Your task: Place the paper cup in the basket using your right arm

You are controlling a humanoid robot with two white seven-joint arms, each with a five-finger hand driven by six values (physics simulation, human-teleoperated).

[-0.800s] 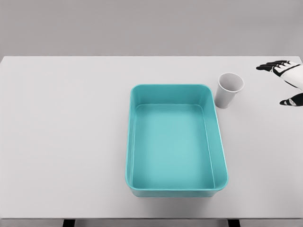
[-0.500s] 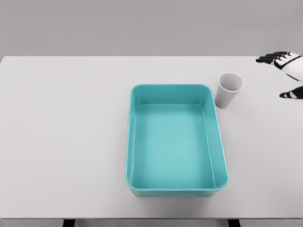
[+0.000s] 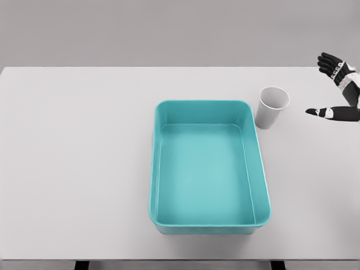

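White surface (image 3: 79, 169) against a grey backdrop. Since the earlier frames the right hand (image 3: 340, 93) has turned, thumb now reaching toward the cup (image 3: 272, 107), fingers spread and holding nothing; a grasp approach appears under way. The cup stands upright to the hand's left, clear of it, just beside the basket (image 3: 154, 185). Nothing obstructs the path between them.

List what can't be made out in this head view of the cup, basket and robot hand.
- Right robot hand: palm and arm cut off by the picture's right edge; only the spread fingers, thumb and part of the palm show.
- Left arm: out of frame.
- Paper cup: its inside bottom is hidden by its own wall.
- Basket: outer far wall hidden by its rim.
- Table: legs barely visible at the bottom edge.
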